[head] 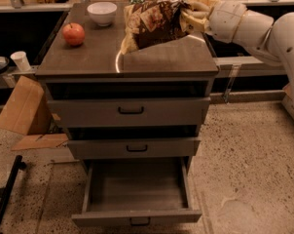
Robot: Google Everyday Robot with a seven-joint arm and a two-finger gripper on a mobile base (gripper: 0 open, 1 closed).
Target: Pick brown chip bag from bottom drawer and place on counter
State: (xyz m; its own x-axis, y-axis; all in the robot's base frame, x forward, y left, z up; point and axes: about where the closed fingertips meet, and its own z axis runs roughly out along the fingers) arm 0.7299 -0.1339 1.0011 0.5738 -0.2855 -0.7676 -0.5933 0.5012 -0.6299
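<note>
Glossy surface point(83, 57) has the brown chip bag point(154, 23) held above its 1 o'clock corner, gripper point(190, 16) fingers clamped on its right end. Down at 6 o'clock the bottom drawer point(137, 217) sits open.

The bag point(154, 23) is dark brown with tan-yellow ends and much crinkled. It hangs tilted over the back right part of the counter point(156, 60), its lower left corner close to the glossy top. The gripper point(193, 14) clamps its right end. The drawer point(137, 217), lowest of three, stands pulled out
</note>
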